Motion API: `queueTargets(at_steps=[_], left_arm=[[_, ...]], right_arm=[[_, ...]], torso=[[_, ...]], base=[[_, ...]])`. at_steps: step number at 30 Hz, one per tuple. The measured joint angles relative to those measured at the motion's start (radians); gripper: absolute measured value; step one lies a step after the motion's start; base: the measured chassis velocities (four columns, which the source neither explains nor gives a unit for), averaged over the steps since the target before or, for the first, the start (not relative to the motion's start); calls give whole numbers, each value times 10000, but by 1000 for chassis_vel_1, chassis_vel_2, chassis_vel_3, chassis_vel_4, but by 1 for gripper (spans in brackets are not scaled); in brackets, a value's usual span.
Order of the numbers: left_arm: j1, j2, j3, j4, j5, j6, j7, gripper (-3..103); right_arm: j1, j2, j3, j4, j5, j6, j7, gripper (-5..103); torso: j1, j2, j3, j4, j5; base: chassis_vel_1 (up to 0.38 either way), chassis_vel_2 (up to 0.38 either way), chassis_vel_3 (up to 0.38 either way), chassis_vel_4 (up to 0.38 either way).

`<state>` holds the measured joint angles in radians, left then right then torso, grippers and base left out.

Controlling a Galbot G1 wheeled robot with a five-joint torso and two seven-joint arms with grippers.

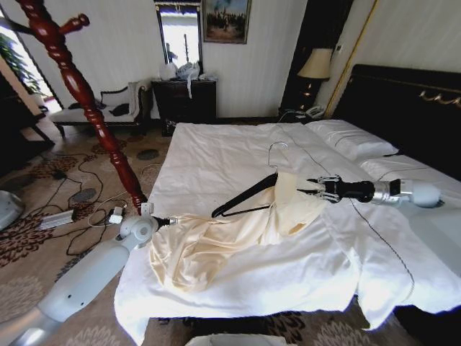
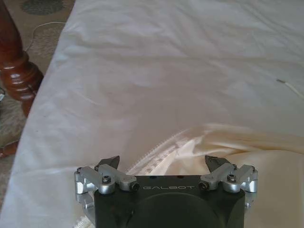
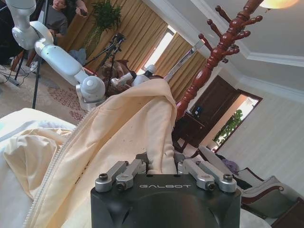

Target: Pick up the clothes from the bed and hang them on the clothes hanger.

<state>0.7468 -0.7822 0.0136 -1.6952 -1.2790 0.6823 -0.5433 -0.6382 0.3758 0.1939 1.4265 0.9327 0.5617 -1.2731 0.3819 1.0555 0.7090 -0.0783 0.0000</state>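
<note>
Lying mid-bed (image 1: 216, 155), the clothes (image 1: 216, 245) draped over the hanger (image 1: 248, 194), the right gripper (image 1: 311, 186) pinching their collar, while the left gripper (image 2: 161, 164) gaped over the hem near the bed's edge; lifting evenly seemed wise.

The hanger (image 1: 245, 198) ran under the cream shirt (image 1: 238, 231) at centre frame in the head view, so its right shoulder was hidden. The left gripper (image 1: 171, 222) at lower left was open just above the fabric's edge there. The bed (image 1: 216, 158) was cut off at the right and bottom edges. In the right wrist view, cloth covered the right gripper's (image 3: 161, 164) fingertips.
</note>
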Motion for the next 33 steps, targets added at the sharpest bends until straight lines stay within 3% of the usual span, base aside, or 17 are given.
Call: queueTargets(at_steps=[2,4,8,10,13,17,18,20,22,23,24,28,29,32,33], left_arm=[[9,-47,12,7,146,-78,133,103],[45,-88,22,-1,342,-199,303,99],[343,-123,-44,-292,364,-455,443,78],[392,-128,-59,-333,273,-459,442,78],[523,-175,-132,-491,-172,-409,331,62],[564,-199,-287,-696,-519,-394,224,51],[570,-198,-375,-785,-646,-392,213,40],[571,-189,-439,-828,-722,-395,213,40],[571,-172,-525,-863,-810,-410,220,34],[571,-160,-682,-924,-979,-509,315,24],[571,-160,-682,-924,-979,-509,315,24],[528,-150,-1053,-998,-1102,-1087,847,8],[528,-150,-1053,-998,-1102,-1087,847,8],[234,-180,-1605,-1085,-1377,-2228,1435,1],[234,-180,-1605,-1085,-1377,-2228,1435,1]], right_arm=[[2,4,-11,-6,-6,14,0,23],[13,5,-24,-8,-13,30,0,23],[25,-13,-65,-14,-26,94,33,23],[30,-16,-76,-24,-27,106,50,23],[68,-31,-110,-51,-42,144,104,23],[67,-58,-119,-53,-66,190,184,23],[34,-82,-112,-50,-78,231,224,23],[9,-97,-99,-48,-81,253,246,23],[-18,-111,-88,-55,-95,284,286,23],[-34,-112,-82,-91,-114,310,344,23],[-34,-112,-82,-91,-114,310,344,23],[-61,-61,-114,-160,-122,308,673,23],[-61,-61,-114,-160,-122,308,673,23],[-111,89,-173,-225,-305,24,1458,23],[-111,89,-173,-225,-305,24,1458,23]], torso=[[0,0,0,0,0],[0,0,0,0,0],[0,0,0,6,0],[0,0,0,5,0],[0,0,0,5,0],[0,0,0,5,0],[0,0,-1,4,1],[0,0,-1,3,1],[0,0,0,3,0],[0,0,-1,4,0],[0,0,-1,4,0],[0,0,-1,3,0],[0,0,-1,3,0],[0,0,0,5,-2],[0,0,0,5,-2]], base=[[0,0,0,0],[0,0,0,0],[0,0,0,0],[0,0,0,0],[0,0,0,0],[0,0,0,0],[0,0,0,0],[0,0,0,0],[0,0,0,0],[0,0,0,0],[0,0,0,0],[0,0,0,0],[0,0,0,0],[0,0,0,0],[0,0,0,0]])
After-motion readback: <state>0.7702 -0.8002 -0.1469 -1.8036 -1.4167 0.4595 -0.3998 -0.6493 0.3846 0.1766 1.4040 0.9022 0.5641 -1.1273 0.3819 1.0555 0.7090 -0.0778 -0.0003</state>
